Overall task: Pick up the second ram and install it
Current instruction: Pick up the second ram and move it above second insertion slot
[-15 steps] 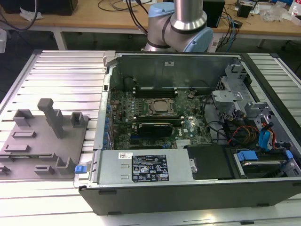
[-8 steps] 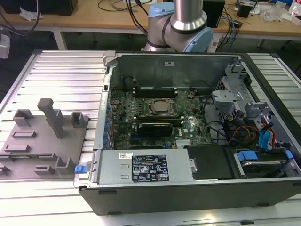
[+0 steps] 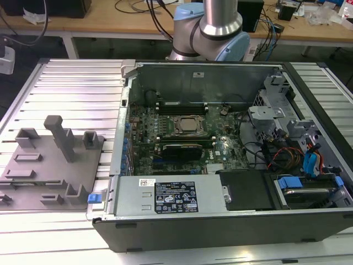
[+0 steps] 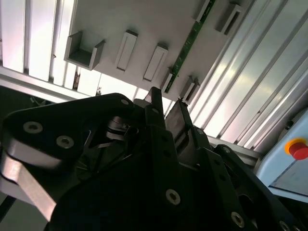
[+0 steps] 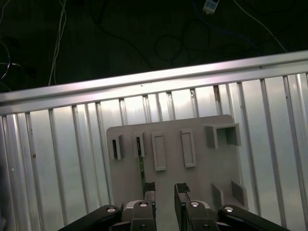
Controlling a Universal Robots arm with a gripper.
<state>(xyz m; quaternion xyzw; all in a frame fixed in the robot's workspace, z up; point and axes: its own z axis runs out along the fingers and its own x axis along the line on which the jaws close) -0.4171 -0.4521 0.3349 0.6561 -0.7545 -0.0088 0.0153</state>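
The task is judged to be at its early stage: the pick-up has not yet been made. In the first wrist view the hand [image 5: 165, 195] is seen above the grey holder plate [image 5: 202, 178], which lies on the ribbed metal tabletop [image 5: 57, 159]. Its fingers [image 5: 149, 191] are set a narrow gap apart, and nothing is held between them. The memory stick [image 5: 142, 168] stands on edge in the plate as a thin green line, just beside one finger and outside the gap, so it is not gripped. In the second wrist view the same stick [image 4: 190, 41] runs across the plate, with its near end close to the fingertips.

In the exterior view the open computer case [image 3: 193, 77] lies right next to the plate, with the main board [image 3: 220, 149] and the processor socket [image 3: 186, 126] exposed. Whether a first stick is already seated beside the socket cannot be told with certainty. Both the grasp and the installation remain to be done.
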